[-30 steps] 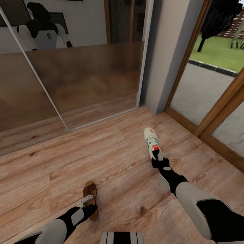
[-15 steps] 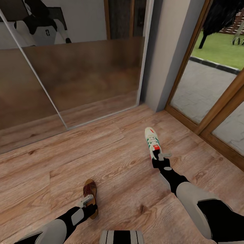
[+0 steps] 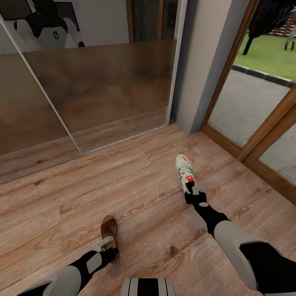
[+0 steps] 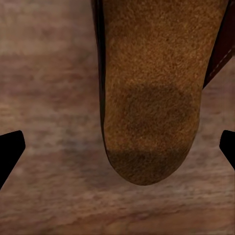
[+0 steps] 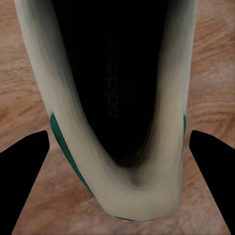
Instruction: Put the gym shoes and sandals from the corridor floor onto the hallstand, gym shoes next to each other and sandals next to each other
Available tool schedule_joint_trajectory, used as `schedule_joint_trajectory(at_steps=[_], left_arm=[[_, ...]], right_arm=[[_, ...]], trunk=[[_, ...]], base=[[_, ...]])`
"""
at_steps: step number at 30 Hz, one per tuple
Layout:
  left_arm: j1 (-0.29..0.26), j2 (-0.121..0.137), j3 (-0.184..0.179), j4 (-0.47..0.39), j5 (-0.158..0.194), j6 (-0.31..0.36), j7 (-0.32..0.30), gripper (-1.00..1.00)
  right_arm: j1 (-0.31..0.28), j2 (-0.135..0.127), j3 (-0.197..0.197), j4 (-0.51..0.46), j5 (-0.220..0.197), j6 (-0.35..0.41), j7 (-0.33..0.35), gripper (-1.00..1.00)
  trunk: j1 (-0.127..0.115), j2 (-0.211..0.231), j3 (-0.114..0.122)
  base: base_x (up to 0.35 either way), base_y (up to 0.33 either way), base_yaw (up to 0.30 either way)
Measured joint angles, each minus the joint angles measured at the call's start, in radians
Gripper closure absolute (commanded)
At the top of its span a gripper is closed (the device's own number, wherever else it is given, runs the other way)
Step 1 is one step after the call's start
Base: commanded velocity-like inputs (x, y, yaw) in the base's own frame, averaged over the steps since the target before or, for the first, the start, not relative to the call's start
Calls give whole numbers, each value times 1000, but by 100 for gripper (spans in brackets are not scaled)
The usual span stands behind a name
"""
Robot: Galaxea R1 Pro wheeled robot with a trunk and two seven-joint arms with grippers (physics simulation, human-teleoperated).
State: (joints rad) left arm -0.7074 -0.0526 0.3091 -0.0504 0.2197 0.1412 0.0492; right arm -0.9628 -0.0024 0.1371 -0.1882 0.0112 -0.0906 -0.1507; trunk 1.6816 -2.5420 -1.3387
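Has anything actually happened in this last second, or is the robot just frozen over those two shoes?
Hardly anything. The camera tipped a little, so the whole scene slid in the picture. The left gripper still hovers at the heel of the sandal, fingers spread either side, and the right gripper is closed on the gym shoe. The sandal remains on the corridor floor, ungrasped.

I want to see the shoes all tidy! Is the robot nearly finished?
Not nearly. Nothing looks put away. One gym shoe is held, and one sandal lies on the corridor floor. The right gripper is at the shoe's heel, the left gripper at the sandal's, the right closed, the left open. Lifting and racking remain.
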Motion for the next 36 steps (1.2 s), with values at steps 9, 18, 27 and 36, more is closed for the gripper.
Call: schedule_joint_trajectory(at_steps=[9, 18, 27, 36], left_arm=[[0, -1, -2, 0, -1, -2, 0, -100], [0, -2, -10, 0, -1, -2, 0, -100], [0, -2, -12, 0, -1, -2, 0, -100], [0, -2, -12, 0, -2, -1, 0, -100]], right_arm=[[0, -5, 0, 0, 0, -1, 0, 100], [0, -5, 0, 0, 0, -2, 0, 100], [0, -5, 0, 0, 0, -2, 0, 100], [0, -5, 0, 0, 0, -3, 0, 100]], trunk=[[0, 0, 0], [0, 0, 0], [0, 0, 0], [0, 0, 0]], base=[[1, 0, 0], [19, 0, 0], [14, -2, 0], [45, -16, 0]])
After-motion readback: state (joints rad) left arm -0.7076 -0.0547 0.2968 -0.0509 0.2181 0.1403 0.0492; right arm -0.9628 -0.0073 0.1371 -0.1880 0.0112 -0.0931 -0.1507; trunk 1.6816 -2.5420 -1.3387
